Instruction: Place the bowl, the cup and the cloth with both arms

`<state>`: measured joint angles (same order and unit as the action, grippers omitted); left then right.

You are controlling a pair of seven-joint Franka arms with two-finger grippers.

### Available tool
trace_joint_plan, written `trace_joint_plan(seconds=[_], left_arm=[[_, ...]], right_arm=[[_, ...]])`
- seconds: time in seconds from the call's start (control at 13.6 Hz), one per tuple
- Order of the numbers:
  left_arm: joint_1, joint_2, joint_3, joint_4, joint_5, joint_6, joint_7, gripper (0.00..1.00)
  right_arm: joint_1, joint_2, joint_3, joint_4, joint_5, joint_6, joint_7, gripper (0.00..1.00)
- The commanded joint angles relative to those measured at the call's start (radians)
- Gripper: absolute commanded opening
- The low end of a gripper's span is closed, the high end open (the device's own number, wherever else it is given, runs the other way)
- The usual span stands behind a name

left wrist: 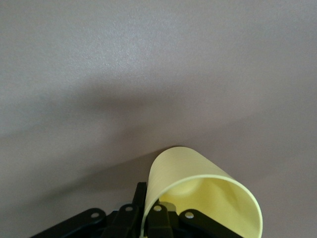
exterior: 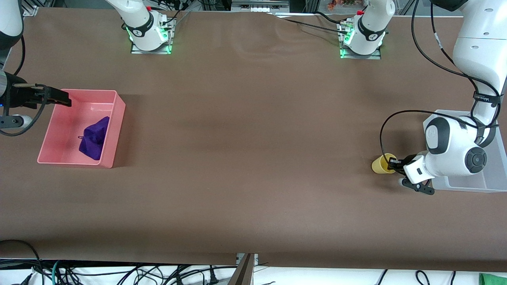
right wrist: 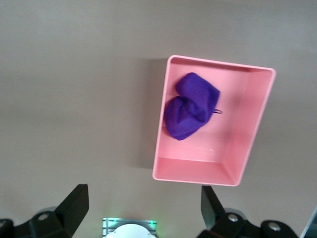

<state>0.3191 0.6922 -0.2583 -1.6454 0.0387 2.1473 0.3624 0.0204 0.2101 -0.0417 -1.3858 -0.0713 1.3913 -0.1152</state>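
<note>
The yellow cup (exterior: pixel 381 164) is held upright in my left gripper (exterior: pixel 393 163), low over the table beside a clear bin (exterior: pixel 463 184). In the left wrist view the fingers (left wrist: pixel 141 198) pinch the cup's (left wrist: pixel 198 183) wall at the rim. The purple cloth (exterior: pixel 94 138) lies bunched in a pink bin (exterior: pixel 119 118) at the right arm's end of the table. My right gripper (exterior: pixel 55 97) is open and empty, up over that bin's edge. The right wrist view shows the cloth (right wrist: pixel 190 105) in the pink bin (right wrist: pixel 193 171) below the right gripper (right wrist: pixel 142 203). The bowl is out of view.
The left arm's wrist and body cover most of the clear bin, so its contents are hidden. The two arm bases (exterior: pixel 149 37) (exterior: pixel 361 41) stand along the table's edge farthest from the front camera. Brown tabletop spans between the two bins.
</note>
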Motion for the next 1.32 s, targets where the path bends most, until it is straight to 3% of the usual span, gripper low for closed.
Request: trace_joint_plan(seconds=[0.0,0.29,0.59,0.66,0.95,1.25], left_arm=[[0.003,-0.023,-0.001,0.003,-0.013,-0.029,0.015,0.0],[0.014,-0.1,0.001,0.024,0.0,-0.156,0.084,0.0],[0.041,-0.137,0.036,0.206,0.012,-0.427,0.229,0.0],[0.057,-0.137,0.05,0.243,0.07,-0.455,0.31,0.0],[0.187,-0.126,0.05,0.256,0.268,-0.399,0.536,0.0],[0.339,-0.125,0.047,0.043,0.3,-0.033,0.707,0.0]], right_arm=[[-0.01,-0.011,0.014,0.03,-0.039,-0.005,0.014,1.0],[-0.011,-0.009,0.014,0.068,-0.039,0.033,0.006,1.0],[-0.011,-0.009,0.023,0.068,-0.013,0.017,0.017,1.0],[-0.011,-0.011,0.02,0.067,-0.007,0.014,0.017,1.0],[-0.014,-0.011,0.02,0.062,0.008,-0.015,0.019,1.0],[-0.014,-0.011,0.017,0.063,0.015,-0.034,0.04,1.0]])
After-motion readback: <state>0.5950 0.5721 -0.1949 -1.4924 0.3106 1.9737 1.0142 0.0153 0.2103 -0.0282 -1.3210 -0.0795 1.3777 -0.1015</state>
